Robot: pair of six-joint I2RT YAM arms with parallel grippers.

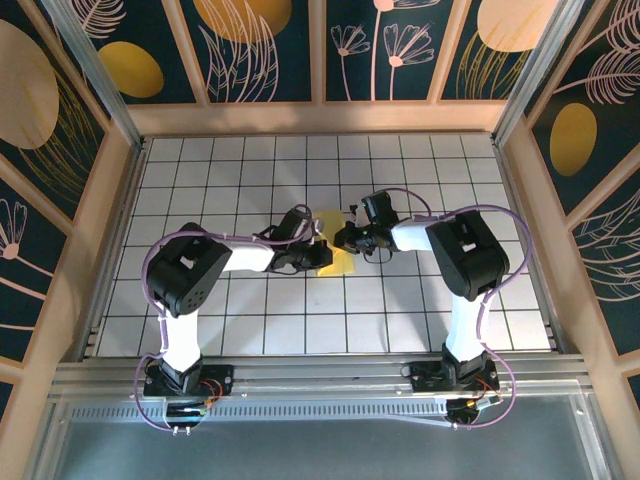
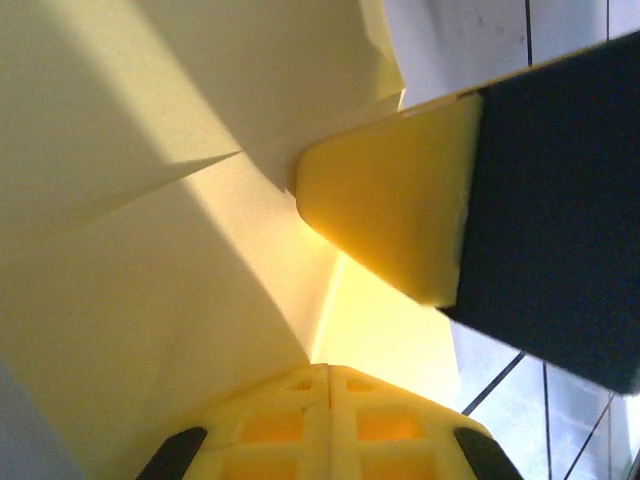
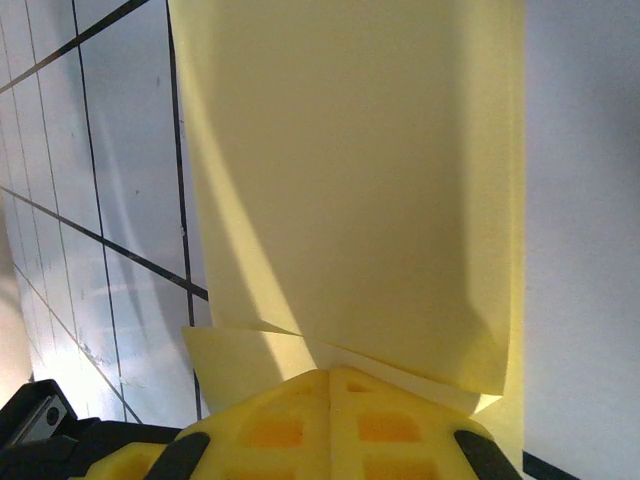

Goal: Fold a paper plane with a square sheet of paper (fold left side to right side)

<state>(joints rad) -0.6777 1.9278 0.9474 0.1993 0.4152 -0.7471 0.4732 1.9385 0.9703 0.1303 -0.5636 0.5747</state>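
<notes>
Two grippers pinch one yellow sheet, which is partly folded.

The left gripper (image 1: 312,248) and the right gripper (image 1: 347,238) are both clenched on the sheet of paper (image 1: 338,262), which spreads just ahead of their fingers, over the tiled table (image 1: 250,310). The paper is thin, matt and a little translucent, with sharp creases and one layer lying on another. For a good fold, I think the edges should meet exactly before pressing, with a gentle pull, because such paper wrinkles easily.
</notes>
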